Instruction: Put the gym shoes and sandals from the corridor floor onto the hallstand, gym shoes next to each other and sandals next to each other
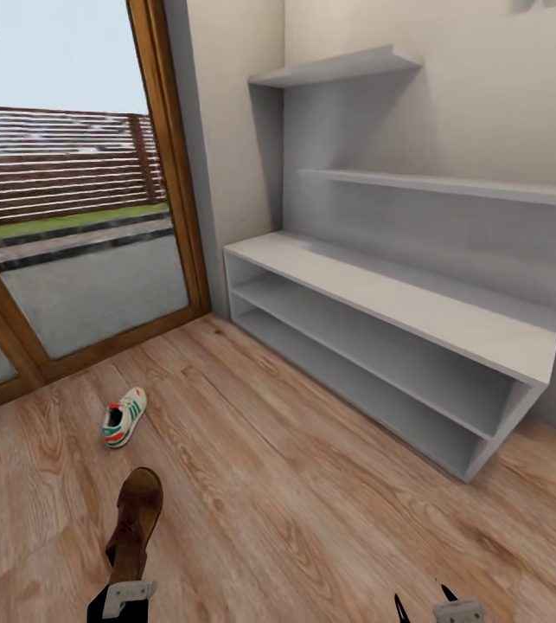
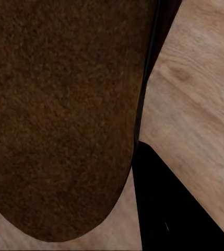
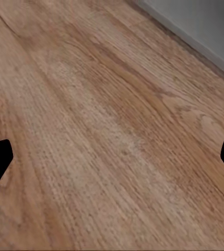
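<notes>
While the left claw (image 1: 127, 597) grips a sandal (image 1: 136, 523) above the corridor floor (image 1: 295, 519), the right claw (image 3: 112, 157) gapes wide.

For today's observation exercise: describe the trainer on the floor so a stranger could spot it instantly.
Start at the glass door; on the wood floor before it lies the gym shoe. Unlike the plain brown sandal nearer the camera, it is white with green stripes and red accents.

Head high; wrists near floor (image 3: 112, 125), seemingly

Left claw (image 1: 122, 597) behind sandal (image 1: 136, 523), edge-cropped
</notes>
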### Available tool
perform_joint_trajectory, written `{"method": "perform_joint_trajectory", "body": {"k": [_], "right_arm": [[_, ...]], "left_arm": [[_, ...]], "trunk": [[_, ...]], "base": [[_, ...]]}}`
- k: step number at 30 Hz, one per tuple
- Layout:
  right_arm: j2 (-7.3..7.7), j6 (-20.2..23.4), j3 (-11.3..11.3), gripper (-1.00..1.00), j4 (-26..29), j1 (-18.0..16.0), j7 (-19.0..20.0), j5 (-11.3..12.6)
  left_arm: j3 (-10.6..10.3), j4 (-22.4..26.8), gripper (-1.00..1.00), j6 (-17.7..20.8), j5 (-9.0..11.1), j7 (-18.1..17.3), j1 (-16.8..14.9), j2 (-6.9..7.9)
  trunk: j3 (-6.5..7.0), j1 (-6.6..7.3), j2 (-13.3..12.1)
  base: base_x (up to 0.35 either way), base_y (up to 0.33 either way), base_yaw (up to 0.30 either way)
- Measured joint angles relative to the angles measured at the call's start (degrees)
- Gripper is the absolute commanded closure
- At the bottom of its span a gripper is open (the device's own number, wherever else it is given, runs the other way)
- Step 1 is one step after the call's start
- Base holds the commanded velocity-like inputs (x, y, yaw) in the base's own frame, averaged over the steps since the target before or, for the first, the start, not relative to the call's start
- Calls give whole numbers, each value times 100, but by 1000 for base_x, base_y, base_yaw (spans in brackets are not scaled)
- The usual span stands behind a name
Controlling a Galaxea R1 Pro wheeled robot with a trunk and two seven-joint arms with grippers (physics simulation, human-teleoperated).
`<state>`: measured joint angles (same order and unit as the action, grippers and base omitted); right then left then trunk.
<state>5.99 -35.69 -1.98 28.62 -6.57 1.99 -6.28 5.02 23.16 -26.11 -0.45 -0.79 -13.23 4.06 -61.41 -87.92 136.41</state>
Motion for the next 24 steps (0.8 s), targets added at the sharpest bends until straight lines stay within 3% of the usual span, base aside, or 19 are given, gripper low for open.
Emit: {"method": "perform_joint_trajectory", "body": {"k": [7,18,24], "right_arm": [[0,0,0,-100,-5,0,-6,0],[0,0,0,-100,-6,-1,-8,-7],[0,0,0,-100,-2,0,-7,-2]], "left_arm": [[0,0,100,-1,0,0,0,0],[1,1,100,-1,8,0,1,0],[1,0,100,-1,8,0,0,0]], "trunk": [[0,0,0],[0,0,0],[0,0,0]], "base": [[279,224,18],[279,226,208],[271,234,44]]}}
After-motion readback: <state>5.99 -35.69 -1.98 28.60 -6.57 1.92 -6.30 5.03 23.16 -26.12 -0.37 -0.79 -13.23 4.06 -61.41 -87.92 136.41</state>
